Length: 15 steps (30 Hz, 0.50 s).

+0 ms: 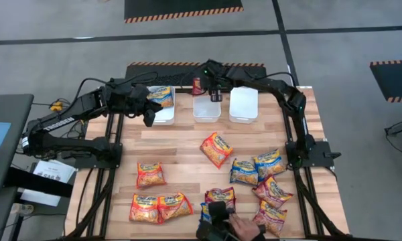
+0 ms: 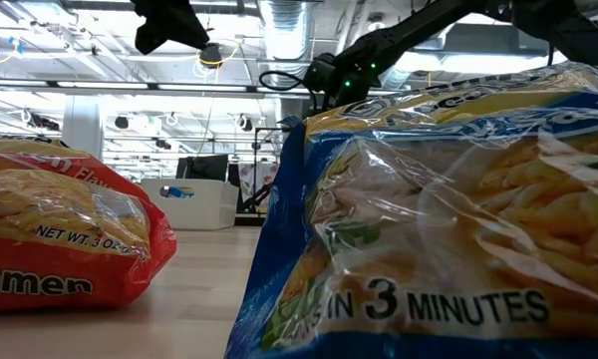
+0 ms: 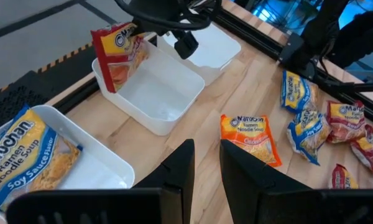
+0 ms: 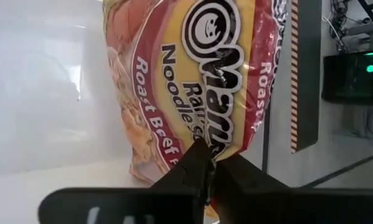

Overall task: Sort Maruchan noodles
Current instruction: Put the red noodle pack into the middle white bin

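Three white bins stand along the table's far side. A blue noodle packet [image 1: 161, 96] lies flat in the left bin [image 1: 166, 115]. My right gripper [image 4: 209, 163] is shut on a maroon Roast Beef packet [image 3: 117, 57] at the far left corner of the middle bin [image 1: 206, 110]. My left gripper [image 3: 206, 165] hovers by the left bin, a narrow gap between its fingers and nothing in it. Orange [image 1: 216, 148], blue [image 1: 244, 171] and maroon [image 1: 273, 191] packets lie flat on the table. My right gripper pinches an end edge of the maroon packet [image 4: 219, 142] between its two fingers, coming slanting down from the table's right. The packet stands upright with its lower end [image 3: 112, 84] inside the middle bin at the far wall. Whether it touches the bin's floor, I cannot tell.
The right bin [image 1: 244, 106] holds nothing that shows. Several packets crowd the table's near half, orange ones at near left [image 1: 159, 207]. A person's hand [image 1: 246, 227] reaches in at the near edge. The low view is filled by a blue packet [image 2: 429, 219] and an orange one [image 2: 60, 229].
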Each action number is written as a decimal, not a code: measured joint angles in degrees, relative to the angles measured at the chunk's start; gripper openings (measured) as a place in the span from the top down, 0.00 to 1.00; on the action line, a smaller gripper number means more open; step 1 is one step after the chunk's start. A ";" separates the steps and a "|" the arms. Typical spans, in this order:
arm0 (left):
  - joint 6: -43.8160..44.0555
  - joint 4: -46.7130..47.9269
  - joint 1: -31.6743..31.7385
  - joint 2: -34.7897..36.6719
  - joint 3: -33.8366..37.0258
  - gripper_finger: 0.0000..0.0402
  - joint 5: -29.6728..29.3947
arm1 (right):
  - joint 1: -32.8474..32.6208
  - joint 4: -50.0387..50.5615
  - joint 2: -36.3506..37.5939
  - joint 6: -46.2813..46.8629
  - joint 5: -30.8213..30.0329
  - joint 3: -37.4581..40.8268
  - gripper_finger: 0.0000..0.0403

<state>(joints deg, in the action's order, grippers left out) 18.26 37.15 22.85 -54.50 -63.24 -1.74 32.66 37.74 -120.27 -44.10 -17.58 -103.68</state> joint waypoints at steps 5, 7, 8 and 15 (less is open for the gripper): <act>-0.02 -0.01 0.00 0.00 0.00 0.85 0.02 | -0.06 3.16 0.00 0.17 -2.57 0.00 0.89; -0.02 -0.03 0.00 0.00 0.00 0.85 0.02 | -0.06 3.57 0.00 0.56 -2.58 0.00 0.90; -0.19 -0.03 0.00 0.00 0.00 0.85 0.02 | -0.16 3.81 0.00 0.55 -2.59 0.00 0.90; -1.07 -0.05 0.00 0.00 0.00 0.85 0.02 | -1.44 6.63 0.00 0.56 -4.92 -0.02 0.90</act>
<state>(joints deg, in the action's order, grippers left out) 17.19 37.10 22.85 -54.50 -63.24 -1.72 31.22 44.37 -120.27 -43.54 -22.51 -103.70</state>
